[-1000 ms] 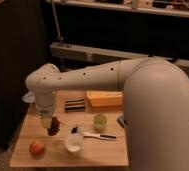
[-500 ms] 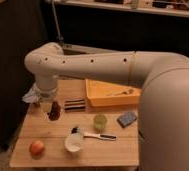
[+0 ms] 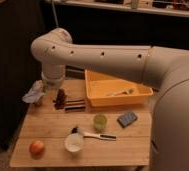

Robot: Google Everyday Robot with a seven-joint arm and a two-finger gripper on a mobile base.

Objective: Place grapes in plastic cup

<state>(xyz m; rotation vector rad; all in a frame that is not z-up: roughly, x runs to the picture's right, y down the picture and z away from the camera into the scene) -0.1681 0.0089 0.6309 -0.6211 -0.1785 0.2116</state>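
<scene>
The grapes [image 3: 61,100], a small dark purple-red bunch, hang above the back left of the wooden table [image 3: 48,125]. My gripper [image 3: 58,90] is shut on them from above, just under the white wrist of the arm that reaches in from the right. The plastic cup [image 3: 100,121], short and translucent light green, stands upright in the middle of the table. It is to the right of the grapes and nearer the front. Nothing shows inside the cup.
A yellow tray [image 3: 138,95] holding a utensil fills the back right. A crumpled silver bag [image 3: 34,94] lies at the back left, with a dark bar [image 3: 76,105] beside the grapes. A blue sponge [image 3: 127,119], a white cup [image 3: 74,143], a black-handled utensil [image 3: 95,135] and an apple [image 3: 36,147] sit nearer the front.
The gripper has lifted the grapes off the table and carried them up and toward the back. The arm has swung higher across the view.
</scene>
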